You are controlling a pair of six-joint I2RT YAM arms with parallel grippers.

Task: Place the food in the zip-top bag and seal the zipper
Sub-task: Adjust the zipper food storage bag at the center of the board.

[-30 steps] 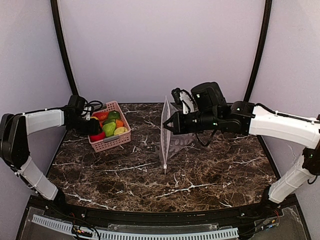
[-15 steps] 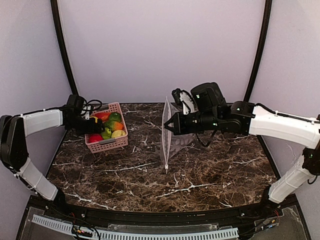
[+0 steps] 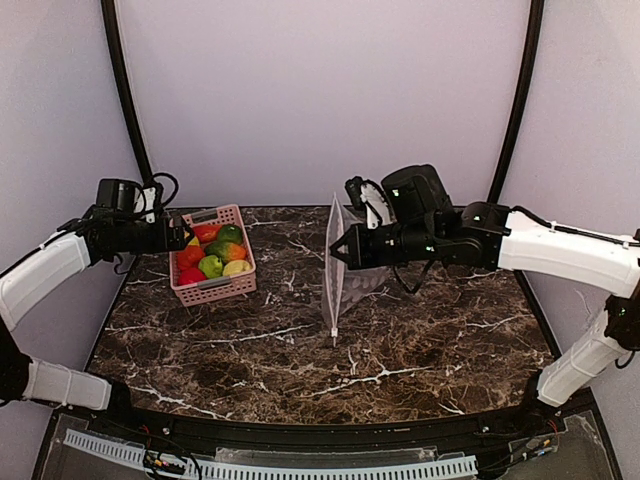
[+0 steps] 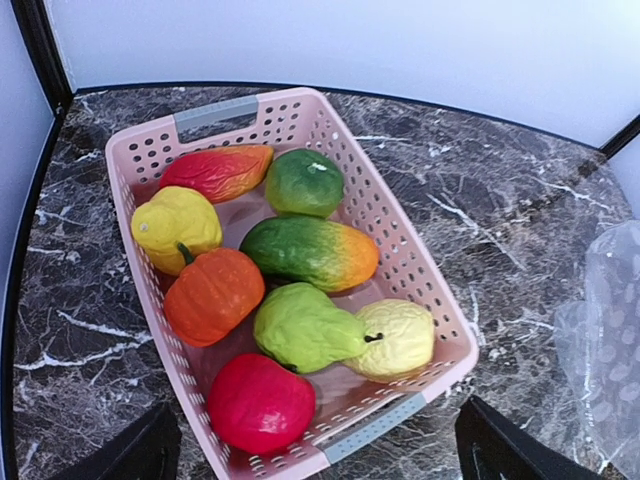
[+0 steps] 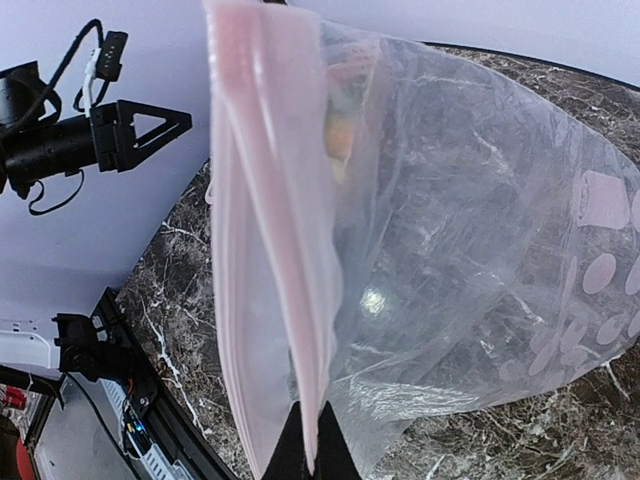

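**Left gripper** point(image 3: 181, 238): spread wide and holding nothing. It hangs at the rear left corner of the counter point(image 3: 420, 350), over the left end of the basket point(image 3: 222, 288). The top view does not show how its jaws stand. The left wrist view does: both fingers point(image 4: 135, 455) sit well apart at the lower corners, with the basket between and below them.

**Food** point(image 4: 310, 252): all of it lies in the basket at the rear left corner. The left wrist view shows eight pieces in red, orange, yellow and green. The top view shows only a cluster of colours.

**Bag** point(image 3: 332, 262): it stands on edge near the counter's middle, with its lower corner touching the surface. The top view shows it edge-on as a thin pale sliver. The right wrist view shows its clear, dotted side.

**Zipper** point(image 5: 265, 260): a pink strip running up the bag's edge, plain only in the right wrist view. Whether it is sealed cannot be told.

**Right gripper** point(image 3: 335, 252): clenched on the bag's pink edge, fingertips pinched together.
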